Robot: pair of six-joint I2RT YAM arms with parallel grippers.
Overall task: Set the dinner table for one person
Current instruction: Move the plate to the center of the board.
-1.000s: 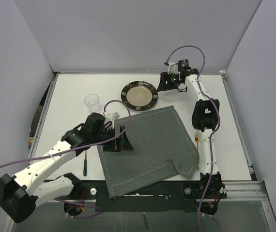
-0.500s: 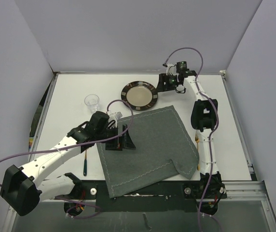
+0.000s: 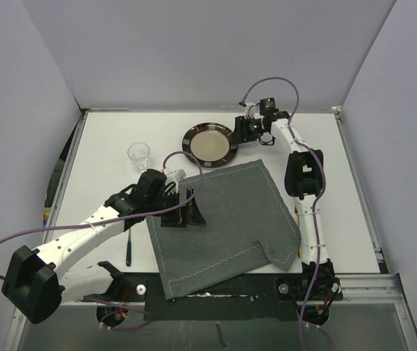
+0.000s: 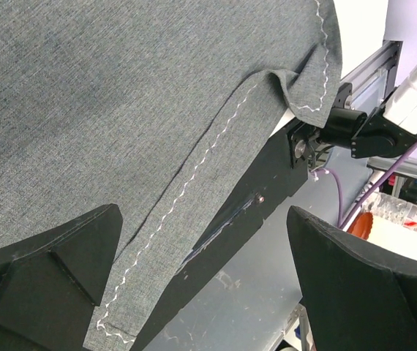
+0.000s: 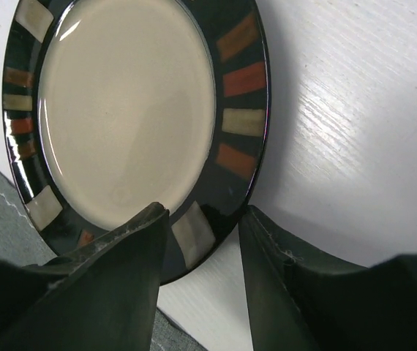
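Grey placemat [image 4: 121,88] under left pincer [image 4: 203,219] | right pincer [image 5: 203,212] astride plate [image 5: 121,110] rim, seemingly open

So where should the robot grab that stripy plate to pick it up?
Grab the plate by its dark rim, on the side facing the right gripper. It lies flat on the dinner table, so only that thin edge offers a hold. The jaws stand either side of the rim, one over the cream middle, one over bare table, so a pinch there should work.
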